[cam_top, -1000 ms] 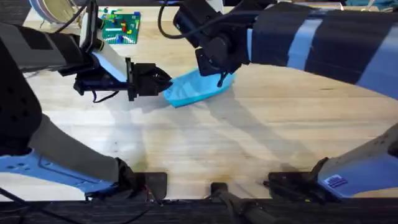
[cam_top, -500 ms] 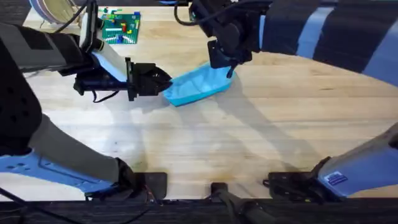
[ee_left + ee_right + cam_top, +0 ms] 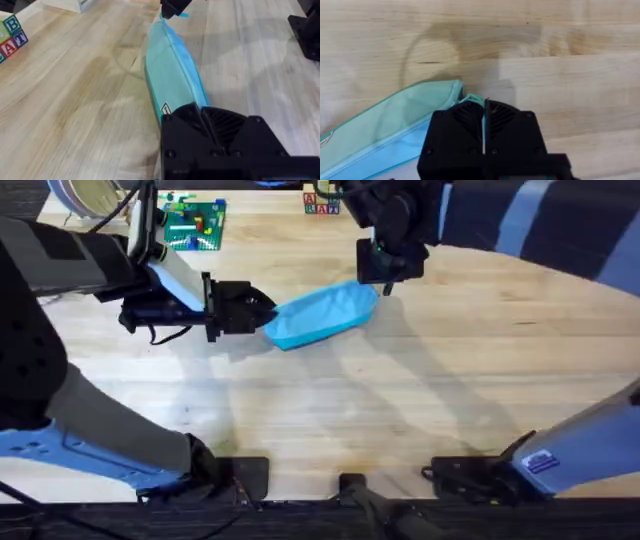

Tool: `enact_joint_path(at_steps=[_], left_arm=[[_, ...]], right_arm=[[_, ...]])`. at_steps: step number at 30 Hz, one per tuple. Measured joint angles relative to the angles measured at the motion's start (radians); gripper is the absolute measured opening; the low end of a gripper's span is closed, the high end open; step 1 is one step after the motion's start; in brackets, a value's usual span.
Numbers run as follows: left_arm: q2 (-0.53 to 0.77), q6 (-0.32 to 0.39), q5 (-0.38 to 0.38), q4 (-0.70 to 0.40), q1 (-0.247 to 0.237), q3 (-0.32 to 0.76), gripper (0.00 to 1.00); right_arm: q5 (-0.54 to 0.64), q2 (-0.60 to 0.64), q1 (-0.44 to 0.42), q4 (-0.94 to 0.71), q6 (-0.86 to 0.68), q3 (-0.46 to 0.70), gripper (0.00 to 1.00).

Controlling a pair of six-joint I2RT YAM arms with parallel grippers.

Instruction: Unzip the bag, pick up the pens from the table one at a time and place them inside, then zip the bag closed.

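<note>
Two grippers work the bag (image 3: 322, 317), which is held up off the table (image 3: 400, 410). Left gripper (image 3: 262, 313) clamps the near end as an anchor; right gripper (image 3: 383, 278) pinches the zipper tab (image 3: 483, 125) at the far end. Against the earlier frames, the right gripper sits farther along — zipper apparently run its length.

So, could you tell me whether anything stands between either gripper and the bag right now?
Nothing visible does. The left gripper is shut on one tapered end of the bag, and the right gripper is shut on the zipper pull at the opposite end.
</note>
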Motion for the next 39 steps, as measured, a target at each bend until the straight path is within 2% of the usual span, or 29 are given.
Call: enact_joint_path(at_steps=[7, 14, 16, 22, 28, 30, 33, 35, 39], left_arm=[[0.0, 0.0, 0.008, 0.003, -0.005, 0.0, 0.041], [0.0, 0.0, 0.017, 0.003, -0.015, 0.0, 0.04], [0.0, 0.0, 0.017, 0.003, -0.015, 0.0, 0.041], [0.0, 0.0, 0.0, 0.0, 0.007, 0.0, 0.04], [0.0, 0.0, -0.001, -0.004, 0.007, 0.0, 0.04], [0.0, 0.0, 0.0, -0.004, 0.007, 0.0, 0.041], [0.0, 0.0, -0.001, -0.004, 0.007, 0.0, 0.041], [0.0, 0.0, -0.001, -0.004, 0.007, 0.0, 0.04], [0.0, 0.0, -0.001, -0.004, 0.007, 0.0, 0.04]], right_arm=[[-0.084, 0.0, -0.068, -0.04, 0.078, 0.0, 0.031], [-0.166, 0.0, -0.15, -0.113, 0.241, 0.006, 0.031], [-0.225, 0.0, -0.193, -0.115, 0.284, 0.006, 0.031], [-0.108, 0.058, -0.289, -0.155, 0.304, 0.006, 0.031], [-0.09, 0.059, -0.303, -0.169, 0.298, 0.006, 0.048], [-0.073, 0.059, -0.303, -0.175, 0.295, 0.006, 0.269], [-0.043, 0.059, -0.312, -0.189, 0.291, 0.005, 0.715], [-0.027, 0.059, -0.318, -0.196, 0.287, 0.005, 0.955], [-0.019, 0.059, -0.32, -0.193, 0.286, 0.005, 0.995]])
